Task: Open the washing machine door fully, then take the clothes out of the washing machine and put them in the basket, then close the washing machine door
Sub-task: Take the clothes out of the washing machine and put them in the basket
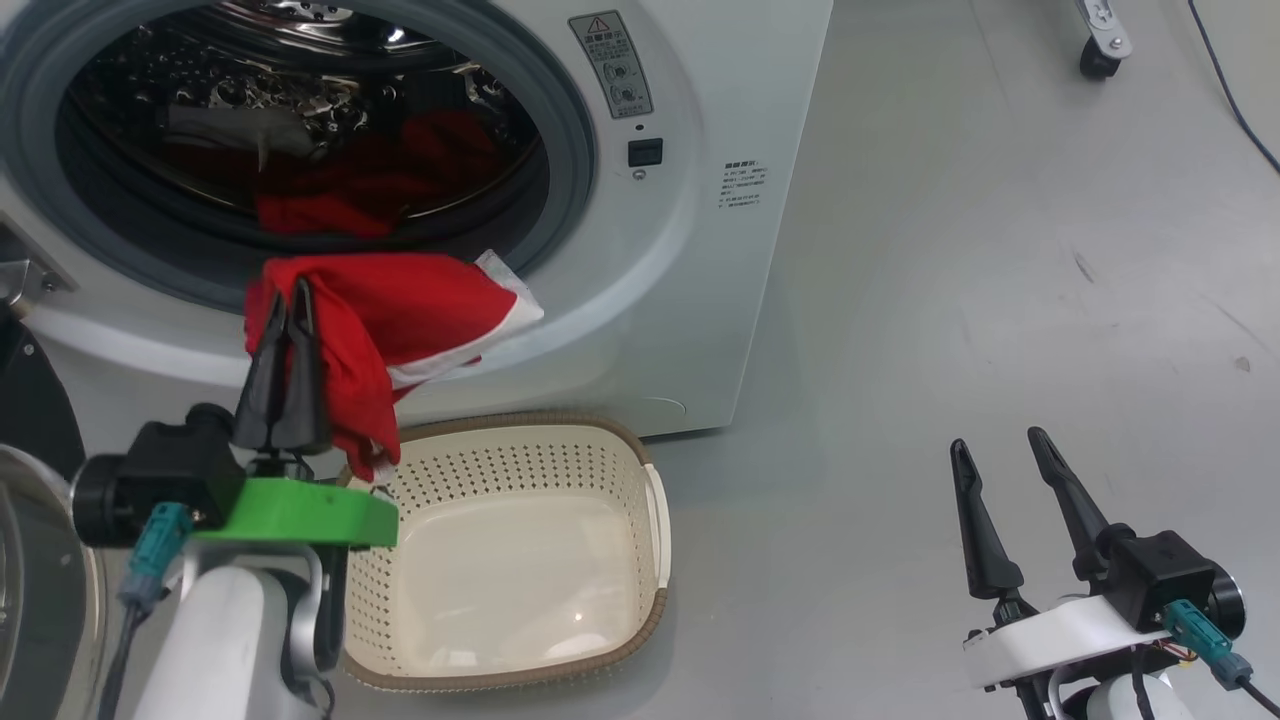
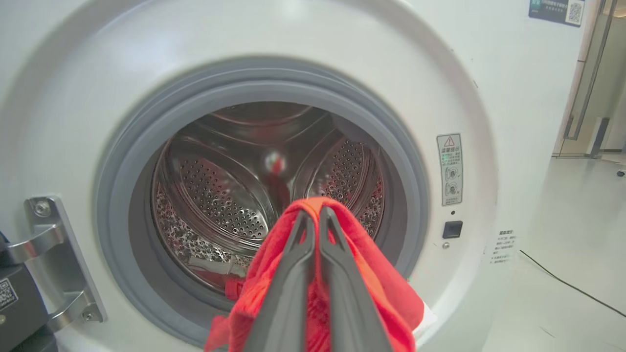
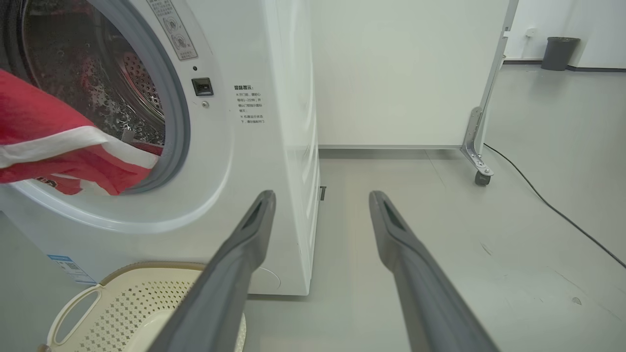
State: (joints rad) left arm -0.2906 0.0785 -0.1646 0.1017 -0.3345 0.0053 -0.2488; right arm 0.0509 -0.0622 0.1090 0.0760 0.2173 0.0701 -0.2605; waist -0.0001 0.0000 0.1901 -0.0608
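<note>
**Grey floor [image 1: 1000, 250], red cloth at the washer mouth**

My left fingers [image 1: 287, 305] are pinched tight on red clothes [image 1: 400, 310] at centre left, hanging before the washer [image 1: 700, 250] mouth, just above the basket [image 1: 640, 470] rim. More red lies in the drum [image 1: 300, 60]. My right fingers [image 1: 972, 490], lower right, are spread wide and hold nothing.

Left arm [image 1: 230, 630] raised, jaws clamped; right arm [image 1: 1050, 635] low, jaws spread.

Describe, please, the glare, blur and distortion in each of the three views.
Head view: bright glints on the steel drum, a faint light spot in the basket. Left wrist view: the wide lens bows the washing machine front. Right wrist view: the right end effector looks soft close to the lens.
</note>
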